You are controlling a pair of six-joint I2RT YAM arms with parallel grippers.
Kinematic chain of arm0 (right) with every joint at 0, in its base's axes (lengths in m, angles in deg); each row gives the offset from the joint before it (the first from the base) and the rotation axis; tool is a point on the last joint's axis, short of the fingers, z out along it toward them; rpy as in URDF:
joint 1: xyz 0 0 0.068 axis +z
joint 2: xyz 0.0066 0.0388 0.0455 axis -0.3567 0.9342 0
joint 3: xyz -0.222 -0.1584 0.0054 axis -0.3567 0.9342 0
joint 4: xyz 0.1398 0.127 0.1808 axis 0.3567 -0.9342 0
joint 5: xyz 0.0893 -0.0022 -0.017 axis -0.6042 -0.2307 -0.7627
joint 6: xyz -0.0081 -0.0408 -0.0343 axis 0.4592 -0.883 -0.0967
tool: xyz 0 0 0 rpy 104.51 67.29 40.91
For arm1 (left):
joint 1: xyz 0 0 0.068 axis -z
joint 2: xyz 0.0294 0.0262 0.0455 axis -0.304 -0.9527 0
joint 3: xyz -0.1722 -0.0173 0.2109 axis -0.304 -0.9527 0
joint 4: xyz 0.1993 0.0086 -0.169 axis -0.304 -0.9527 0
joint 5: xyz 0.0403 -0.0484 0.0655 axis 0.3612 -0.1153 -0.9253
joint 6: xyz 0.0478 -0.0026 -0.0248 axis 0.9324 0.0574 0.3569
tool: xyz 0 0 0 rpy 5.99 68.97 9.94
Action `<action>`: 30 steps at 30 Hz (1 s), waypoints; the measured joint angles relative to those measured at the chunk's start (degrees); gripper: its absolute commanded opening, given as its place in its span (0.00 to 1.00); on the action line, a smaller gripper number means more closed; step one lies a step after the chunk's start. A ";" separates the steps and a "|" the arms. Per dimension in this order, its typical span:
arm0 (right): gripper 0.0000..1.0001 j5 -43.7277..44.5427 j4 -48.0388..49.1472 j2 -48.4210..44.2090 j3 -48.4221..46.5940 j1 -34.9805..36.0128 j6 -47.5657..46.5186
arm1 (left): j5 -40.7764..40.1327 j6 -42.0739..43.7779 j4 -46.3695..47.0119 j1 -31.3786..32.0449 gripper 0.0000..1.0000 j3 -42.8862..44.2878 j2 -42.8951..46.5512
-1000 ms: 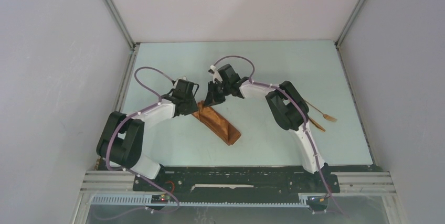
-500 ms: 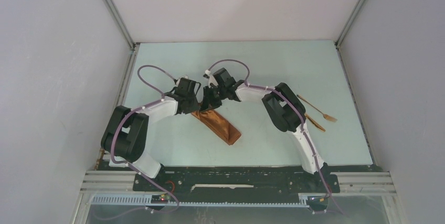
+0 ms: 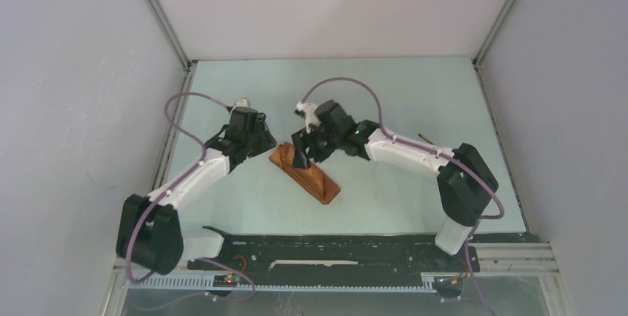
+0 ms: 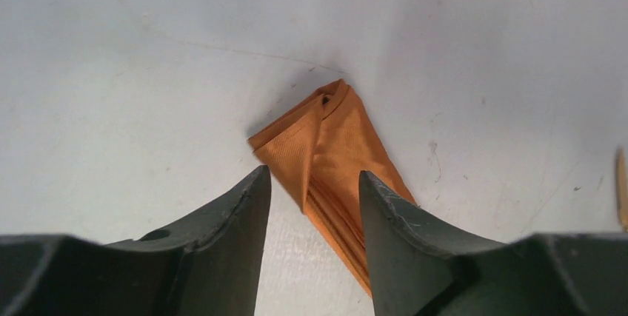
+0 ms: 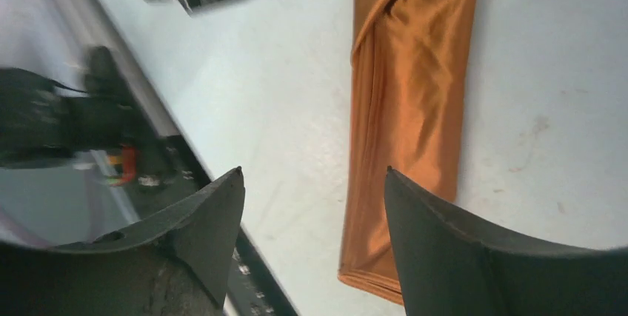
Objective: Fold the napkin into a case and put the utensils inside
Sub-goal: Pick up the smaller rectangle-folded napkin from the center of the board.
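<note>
left gripper [image 3: 264, 145] and right gripper [image 3: 300, 158] hang parted, empty, at the case's [image 3: 315, 180] ten o'clock end — clear of the fold so it lies flat. loading comes next, i'd say.

A pale blue-green table [image 3: 415, 94] sits in a booth with a plain white back wall [image 3: 333, 5], grey-white side walls [image 3: 67, 109] and aluminium struts [image 3: 157, 12] in the far corners. Faint scuffs mark the tabletop under soft, even light. A black plate [image 3: 333, 246] and a slotted metal rail [image 3: 333, 283] run along the near edge.
</note>
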 measured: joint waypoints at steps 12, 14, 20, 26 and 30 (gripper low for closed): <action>0.70 36.70 -6.62 5.90 1.79 19.26 -15.67 | -1.25 -4.74 -10.19 -11.23 0.60 -8.94 18.01; 0.69 39.10 -7.06 6.99 1.79 19.15 -16.09 | -1.44 -4.87 -10.93 -11.52 0.59 -9.97 19.15; 0.63 42.01 -7.10 8.98 1.57 19.39 -16.17 | -1.40 -5.22 -11.78 -11.52 0.59 -11.50 19.69; 0.58 43.56 -6.86 11.43 0.81 19.96 -15.21 | -1.44 -5.22 -12.02 -11.52 0.59 -11.61 20.72; 0.61 44.78 -6.43 13.03 -0.83 20.28 -14.08 | -1.44 -5.22 -12.04 -11.52 0.59 -11.61 21.33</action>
